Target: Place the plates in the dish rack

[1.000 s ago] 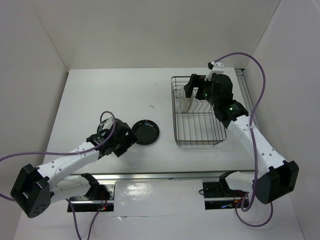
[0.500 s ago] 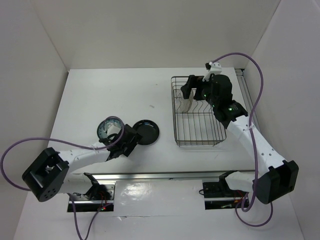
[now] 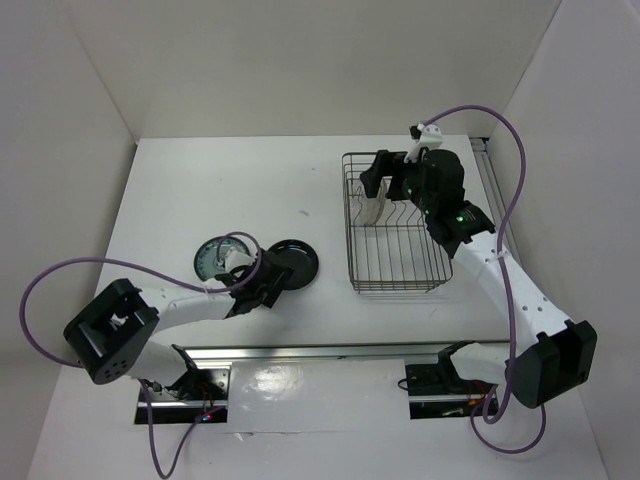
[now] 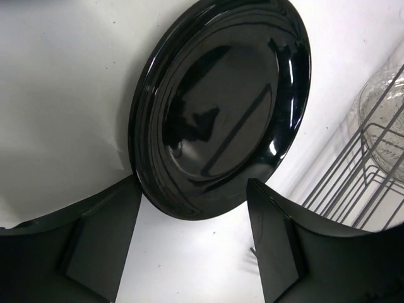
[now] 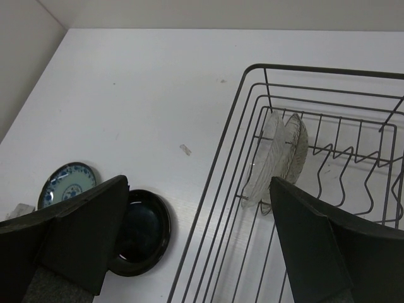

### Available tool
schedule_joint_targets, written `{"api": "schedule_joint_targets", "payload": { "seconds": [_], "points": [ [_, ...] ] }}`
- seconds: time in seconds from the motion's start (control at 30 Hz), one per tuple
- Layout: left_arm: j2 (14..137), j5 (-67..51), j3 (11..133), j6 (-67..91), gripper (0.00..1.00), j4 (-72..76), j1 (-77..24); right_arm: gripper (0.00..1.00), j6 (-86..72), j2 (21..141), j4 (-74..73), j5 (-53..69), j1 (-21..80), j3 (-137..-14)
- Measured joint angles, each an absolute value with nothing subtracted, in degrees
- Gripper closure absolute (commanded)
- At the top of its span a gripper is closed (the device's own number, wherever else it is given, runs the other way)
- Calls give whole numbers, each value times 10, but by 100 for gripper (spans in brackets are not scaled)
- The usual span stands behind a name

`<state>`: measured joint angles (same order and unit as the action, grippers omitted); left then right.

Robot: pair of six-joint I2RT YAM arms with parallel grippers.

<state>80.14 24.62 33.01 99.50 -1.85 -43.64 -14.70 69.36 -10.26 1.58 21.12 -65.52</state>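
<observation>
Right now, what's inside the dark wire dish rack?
Two plates stand on edge side by side: a clear glassy plate and a beige speckled plate. The right gripper hides part of the rack.

table (image 3: 200,190): white | scrap (image 3: 303,211): small, mid-table | rail (image 3: 340,349): metal, near edge | walls (image 3: 300,60): white

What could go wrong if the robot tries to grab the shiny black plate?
The black plate lies flat and looks glossy, so the open left gripper might slip off its rim or just push it away. The teal plate sits close by and could get bumped.
</observation>
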Motion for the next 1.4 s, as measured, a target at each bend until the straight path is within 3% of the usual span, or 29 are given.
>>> {"api": "schedule_joint_targets", "payload": {
  "seconds": [0.07, 0.23, 0.3, 0.37, 0.4, 0.43, 0.5, 0.53, 0.57, 0.67, 1.0, 1.23, 1.4],
  "points": [
    [808, 248, 330, 1004, 32, -11, -439, 0, -147, 693, -102, 20, 211, -655],
    [828, 254, 332, 1020, 32, 8, -448, 0, -147, 693, -99, 25, 211, -651],
    [839, 257, 338, 1025, 40, 14, -453, 0, -147, 692, -99, 26, 211, -651],
    [852, 256, 344, 1033, 42, 18, -456, 0, -148, 690, -99, 28, 211, -651],
    [856, 255, 347, 1037, 50, 18, -457, 0, -150, 689, -98, 29, 211, -651],
    [860, 255, 350, 1039, 67, 17, -459, 0, -151, 689, -98, 29, 211, -651],
    [873, 253, 354, 1046, 71, 12, -461, 0, -152, 686, -98, 31, 211, -651],
    [878, 252, 356, 1049, 86, 13, -462, 0, -152, 685, -98, 33, 211, -651],
    [882, 252, 359, 1055, 93, 13, -462, 0, -152, 683, -98, 33, 211, -651],
    [886, 248, 363, 1065, 100, 18, -463, 0, -153, 678, -97, 35, 211, -651],
    [877, 250, 383, 1035, 100, -20, -463, 0, -154, 672, -94, 37, 211, -649],
    [764, 342, 409, 917, 100, -159, -464, 0, -154, 672, -94, 48, 211, -643],
    [685, 384, 463, 771, 100, -171, -463, 0, -142, 672, -73, 126, 211, -641]
  ]
}}
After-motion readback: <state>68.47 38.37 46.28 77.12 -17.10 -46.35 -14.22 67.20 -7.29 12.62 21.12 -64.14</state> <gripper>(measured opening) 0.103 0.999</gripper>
